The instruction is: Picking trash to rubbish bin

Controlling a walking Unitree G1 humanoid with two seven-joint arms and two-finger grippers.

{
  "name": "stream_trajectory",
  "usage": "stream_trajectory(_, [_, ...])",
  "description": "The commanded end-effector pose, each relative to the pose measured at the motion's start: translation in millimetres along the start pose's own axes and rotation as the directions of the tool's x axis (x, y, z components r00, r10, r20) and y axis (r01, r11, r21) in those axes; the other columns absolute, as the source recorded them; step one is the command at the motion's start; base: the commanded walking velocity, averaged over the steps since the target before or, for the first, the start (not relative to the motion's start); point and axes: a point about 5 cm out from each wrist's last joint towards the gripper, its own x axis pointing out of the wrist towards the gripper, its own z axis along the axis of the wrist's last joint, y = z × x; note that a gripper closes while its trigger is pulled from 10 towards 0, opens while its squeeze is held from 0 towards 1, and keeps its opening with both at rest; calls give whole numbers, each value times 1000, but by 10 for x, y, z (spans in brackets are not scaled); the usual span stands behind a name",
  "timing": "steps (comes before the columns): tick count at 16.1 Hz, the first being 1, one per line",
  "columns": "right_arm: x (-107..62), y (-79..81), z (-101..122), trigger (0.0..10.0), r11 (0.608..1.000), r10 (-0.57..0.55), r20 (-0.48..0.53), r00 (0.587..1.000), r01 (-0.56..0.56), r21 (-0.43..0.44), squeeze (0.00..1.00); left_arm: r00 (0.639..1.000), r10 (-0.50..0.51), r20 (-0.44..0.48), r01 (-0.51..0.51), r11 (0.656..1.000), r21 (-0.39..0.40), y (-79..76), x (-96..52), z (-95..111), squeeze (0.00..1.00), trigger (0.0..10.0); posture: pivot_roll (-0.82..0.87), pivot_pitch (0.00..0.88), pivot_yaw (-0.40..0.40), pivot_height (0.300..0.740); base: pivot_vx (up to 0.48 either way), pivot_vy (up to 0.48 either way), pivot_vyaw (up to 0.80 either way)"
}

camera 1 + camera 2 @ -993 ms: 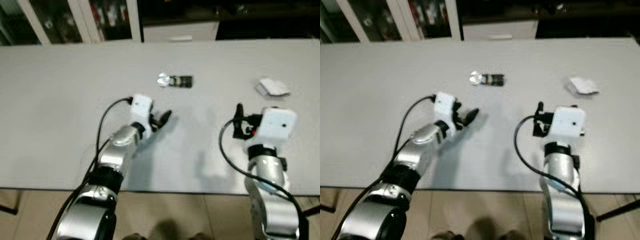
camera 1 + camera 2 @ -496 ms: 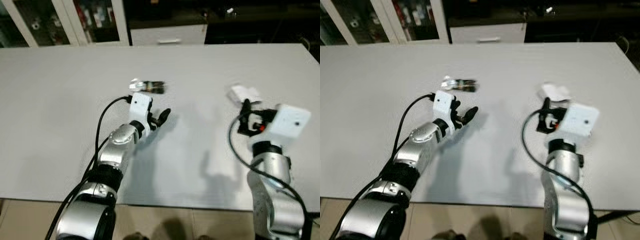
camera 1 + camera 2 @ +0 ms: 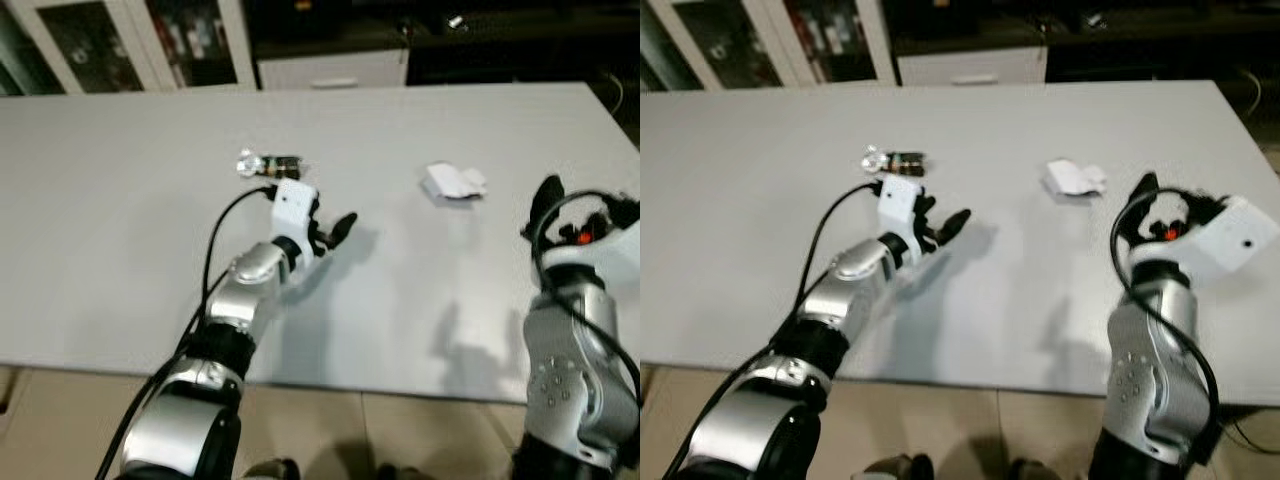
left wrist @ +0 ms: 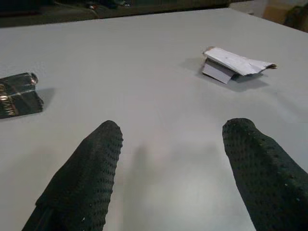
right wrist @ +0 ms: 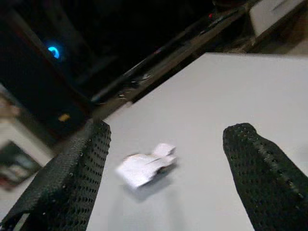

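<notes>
Left gripper (image 3: 338,226): mine, low over the wide pale grey table (image 3: 120,250), fingers (image 4: 86,178) spread wide with nothing between them, just beside the dark wrapper.
Dark wrapper: small crumpled black-and-silver foil wrapper (image 3: 268,164) lying flat on the table, just beyond my left gripper and a little to its left.
White paper: crumpled white paper scrap (image 3: 452,183) flat on the table, well to the right of the dark wrapper, between my two grippers and farther back.
Right gripper (image 5: 163,144): mine, raised above the table near its right edge, fingers (image 5: 260,173) wide apart, holding nothing, pointed toward the white paper, which lies apart from it.
Cabinets: white-framed glass-door cabinets (image 3: 120,45) behind the table's far edge.
</notes>
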Motion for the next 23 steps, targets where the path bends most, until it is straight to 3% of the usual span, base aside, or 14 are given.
stream_trajectory(1, [-96,-14,-203,10000,994,-35,-100,994,45,102,0,1000,-21,18,21,1000,3,17,17,63,0,10000,31,122,91,740,352,0,0])
stream_trajectory(4, [-99,28,-353,10000,984,-27,-182,983,58,170,0,999,-26,36,25,1000,15,43,37,145,0,10000,43,130,100,740,408,0,0])
stream_trajectory(9, [-61,73,-462,10000,984,-40,-258,965,83,160,0,999,-19,43,18,999,26,94,54,207,0,10000,52,133,108,740,414,0,0])
stream_trajectory(14, [-57,33,-496,10000,982,-123,-272,954,156,104,0,999,-7,38,6,1000,30,128,54,212,0,10000,60,133,107,740,319,0,0])
stream_trajectory(19, [-59,-15,-521,10000,979,-164,-279,946,191,73,0,999,0,44,-1,1000,12,133,55,201,0,10000,65,131,106,740,0,0,0])
stream_trajectory(23, [-63,-9,-534,10000,979,-166,-286,944,192,67,0,999,1,44,-1,1000,12,134,60,206,0,10000,65,131,106,740,0,0,-736])
